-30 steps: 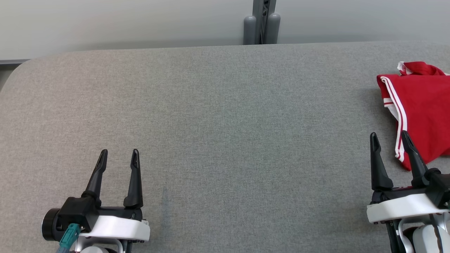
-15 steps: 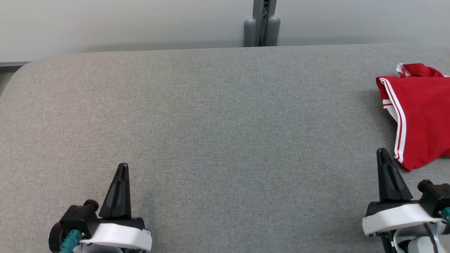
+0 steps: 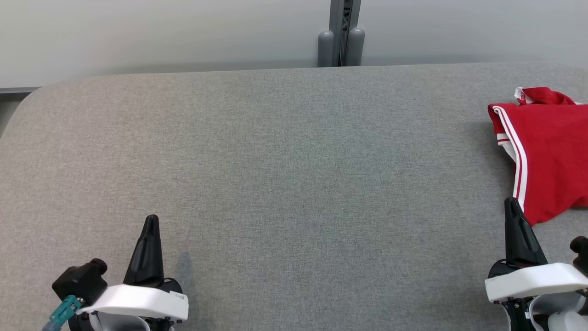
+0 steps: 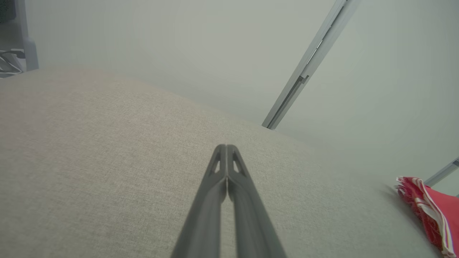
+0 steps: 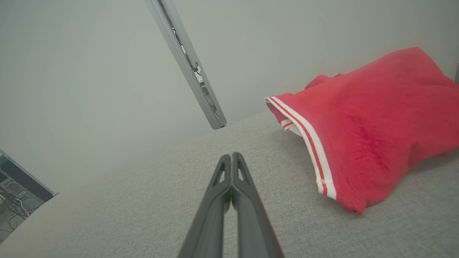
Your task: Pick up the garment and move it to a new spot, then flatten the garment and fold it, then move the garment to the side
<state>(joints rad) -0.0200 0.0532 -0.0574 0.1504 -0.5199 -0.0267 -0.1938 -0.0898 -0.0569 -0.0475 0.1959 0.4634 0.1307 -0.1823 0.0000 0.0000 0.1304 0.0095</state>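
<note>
L tool (image 3: 150, 221) + R tool (image 3: 511, 204) now clenched, were open, empty | garment (image 3: 551, 151) soft, light, floppy | R tool beside striped edge (image 3: 518, 179).

**Red garment at the desk's right edge, both pincers closed**

A grey fabric-covered desk (image 3: 285, 156) spans the view. The red garment (image 3: 553, 156), trimmed with white stripes, lies bunched at the far right, partly cut off by the frame. The right pincer (image 3: 511, 203), fingers pressed together, points up just beside the garment's near corner. The left pincer (image 3: 151, 219), likewise closed, sits at lower left, well apart from the cloth. A grey post (image 3: 341, 34) stands behind the desk against a pale wall (image 3: 161, 32).
</note>
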